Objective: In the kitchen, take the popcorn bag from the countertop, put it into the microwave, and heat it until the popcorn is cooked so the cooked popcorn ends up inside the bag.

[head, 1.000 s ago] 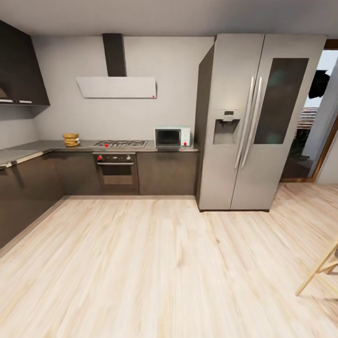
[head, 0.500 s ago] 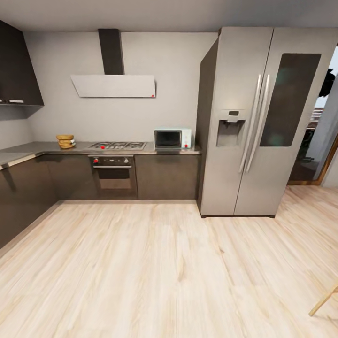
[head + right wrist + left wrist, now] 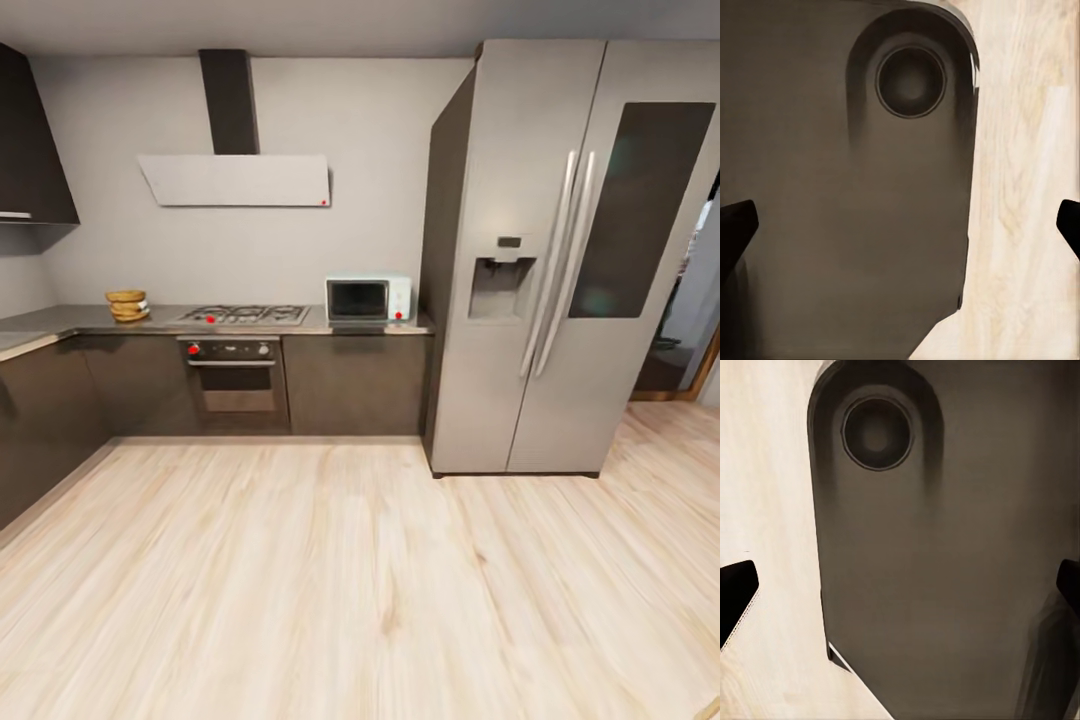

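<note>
Far ahead in the head view, the golden-brown popcorn bag (image 3: 127, 305) lies flat on the grey countertop (image 3: 70, 320), left of the hob. The mint-blue microwave (image 3: 367, 299) sits at the countertop's right end beside the fridge, its dark door shut. No popcorn pieces can be made out. In the left wrist view my left gripper (image 3: 900, 592) is open, with dark fingertips (image 3: 735, 596) at the picture's edges over the robot's dark base. My right gripper (image 3: 900, 232) is open likewise, its fingertips (image 3: 735, 225) wide apart, nothing between them.
A tall steel fridge (image 3: 540, 260) stands right of the microwave. The built-in oven (image 3: 235, 375) and gas hob (image 3: 245, 315) sit under a white hood (image 3: 235, 180). Dark cabinets (image 3: 40, 420) run along the left wall. Light wood floor (image 3: 350, 580) stretches between me and the counter.
The whole head view has shifted: the camera has come closer to the kitchen, so fridge and counter look larger. The chair leg at the lower right has left the picture.
</note>
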{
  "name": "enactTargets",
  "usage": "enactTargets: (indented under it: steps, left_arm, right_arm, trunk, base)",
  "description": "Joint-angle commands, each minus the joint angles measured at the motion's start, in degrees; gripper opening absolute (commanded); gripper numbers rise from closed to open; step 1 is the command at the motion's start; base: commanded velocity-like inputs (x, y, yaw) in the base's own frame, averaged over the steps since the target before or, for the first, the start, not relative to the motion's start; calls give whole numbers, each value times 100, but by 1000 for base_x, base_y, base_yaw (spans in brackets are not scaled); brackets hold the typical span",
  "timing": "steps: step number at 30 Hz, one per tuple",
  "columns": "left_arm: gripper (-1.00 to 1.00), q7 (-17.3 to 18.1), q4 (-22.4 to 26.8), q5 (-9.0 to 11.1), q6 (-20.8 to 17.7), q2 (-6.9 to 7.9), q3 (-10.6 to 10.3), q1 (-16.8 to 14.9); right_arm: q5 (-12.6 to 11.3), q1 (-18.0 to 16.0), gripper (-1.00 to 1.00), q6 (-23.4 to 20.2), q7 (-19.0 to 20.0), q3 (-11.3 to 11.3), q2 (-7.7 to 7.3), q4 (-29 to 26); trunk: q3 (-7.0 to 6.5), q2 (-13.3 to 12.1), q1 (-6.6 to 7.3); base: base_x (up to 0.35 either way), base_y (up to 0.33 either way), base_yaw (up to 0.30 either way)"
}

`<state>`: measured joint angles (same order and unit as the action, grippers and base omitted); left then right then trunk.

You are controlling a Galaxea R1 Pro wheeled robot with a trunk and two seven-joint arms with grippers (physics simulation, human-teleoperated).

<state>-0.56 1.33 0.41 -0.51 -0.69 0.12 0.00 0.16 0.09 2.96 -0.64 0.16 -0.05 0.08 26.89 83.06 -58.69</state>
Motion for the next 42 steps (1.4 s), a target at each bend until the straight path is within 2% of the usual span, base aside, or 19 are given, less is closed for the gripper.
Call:
enactTargets:
  steps: [1, 14, 15, 16, 18, 20, 42]
  left_arm:
    - [100, -6, 2, 4, -8, -1, 0, 0]
    - [100, -14, 7, 51, 48, 7, 8, 0]
    - [100, -14, 8, 175, 121, 12, 7, 0]
    - [100, -10, 3, 552, 236, 17, -6, 0]
    - [100, -7, 2, 810, 277, 19, -20, 0]
    - [100, -6, 0, 906, 291, 23, -23, 0]
    - [100, -8, -1, 963, 281, 17, -33, 0]
  right_arm:
    - [2, 0, 100, 20, -7, 2, -2, 1]
    - [15, 0, 100, 21, -7, 2, 2, 1]
    - [17, 0, 100, 21, -7, 2, 3, 1]
    - [19, 0, 100, 21, -7, 2, 2, 1]
    - [19, 0, 100, 21, -7, 2, -4, 1]
    - [17, 0, 100, 21, -7, 2, -8, 1]
    - [19, 0, 100, 38, -7, 2, -6, 1]
  trunk:
    - [4, 2, -4]
    - [4, 2, -4]
    - [4, 2, -4]
    - [4, 2, -4]
    - [4, 2, -4]
    - [4, 2, -4]
    - [4, 2, -4]
  base:
    - [335, 0, 0]
    - [335, 0, 0]
    - [335, 0, 0]
    - [334, 0, 0]
    - [334, 0, 0]
    - [335, 0, 0]
    - [335, 0, 0]
